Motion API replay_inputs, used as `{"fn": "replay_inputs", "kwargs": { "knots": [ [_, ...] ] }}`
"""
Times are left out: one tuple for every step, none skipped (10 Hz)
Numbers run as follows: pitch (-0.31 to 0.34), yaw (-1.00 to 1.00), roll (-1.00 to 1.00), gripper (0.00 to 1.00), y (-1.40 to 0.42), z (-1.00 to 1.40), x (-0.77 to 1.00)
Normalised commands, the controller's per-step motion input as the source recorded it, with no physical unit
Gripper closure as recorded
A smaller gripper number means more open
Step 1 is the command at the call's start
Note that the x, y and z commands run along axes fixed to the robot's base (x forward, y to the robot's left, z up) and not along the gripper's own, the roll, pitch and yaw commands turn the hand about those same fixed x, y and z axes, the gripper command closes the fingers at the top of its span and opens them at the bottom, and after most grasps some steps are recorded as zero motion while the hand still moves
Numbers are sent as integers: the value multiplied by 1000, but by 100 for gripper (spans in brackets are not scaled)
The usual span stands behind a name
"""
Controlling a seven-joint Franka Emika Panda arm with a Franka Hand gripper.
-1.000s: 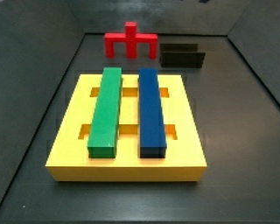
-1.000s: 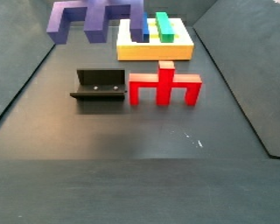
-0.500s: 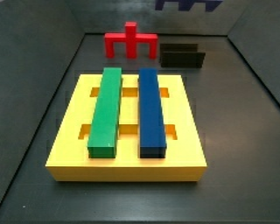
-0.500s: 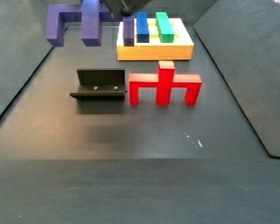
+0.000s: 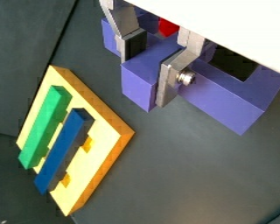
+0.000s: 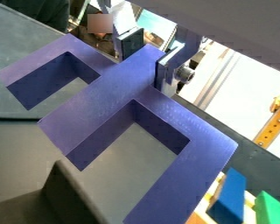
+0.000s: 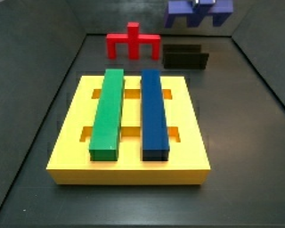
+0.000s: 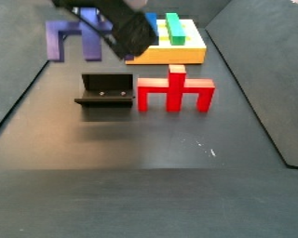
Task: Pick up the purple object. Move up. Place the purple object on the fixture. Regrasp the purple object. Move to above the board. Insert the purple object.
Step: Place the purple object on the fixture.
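- Wrist view: the gripper [image 5: 150, 59] is seen clamped on the middle bar of the purple object [image 5: 201, 92]; one silver finger [image 5: 174, 77] is pressed flat against that bar. The yellow board [image 5: 98, 166] is seen on the dark floor, carrying the green bar [image 5: 43, 125] and the blue bar [image 5: 63, 149] side by side. A bit of the red piece [image 5: 167, 26] shows past the purple object.
- Wrist view: the purple object [image 6: 122, 107] fills the frame, its prongs spread wide; the gripper [image 6: 150, 57] is closed on its central stem.
- Side view: the purple object [image 7: 201, 11] is held in the air at the far right, above the fixture [image 7: 187, 57]. The red piece [image 7: 133, 41] stands to the left of the fixture. The yellow board [image 7: 131, 172] lies near, with the green bar [image 7: 107, 113] on the left and the blue bar [image 7: 153, 112] on the right.
- Side view: the gripper [image 8: 123, 28], blurred, is seen above the fixture [image 8: 105, 95], with the purple object [image 8: 72, 36] at its left. The red piece [image 8: 177, 90] stands just right of the fixture; the yellow board [image 8: 164, 55] lies beyond.
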Motion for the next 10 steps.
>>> {"fn": "replay_inputs", "kwargs": {
  "knots": [
    [0,-14,0,100,40,-654,111],
    [0,-17,0,100,0,-557,183],
    [-9,-34,0,100,0,-560,191],
    [-37,-29,0,100,0,-523,126],
    [-49,-26,-60,100,0,-463,109],
    [-77,-29,-114,100,43,-454,11],
    [-83,-20,-160,100,83,-383,0],
    [-11,-34,-49,100,74,-329,0],
    [0,-66,0,100,49,-289,0],
    [3,-117,20,100,23,-263,0]
  ]
}}
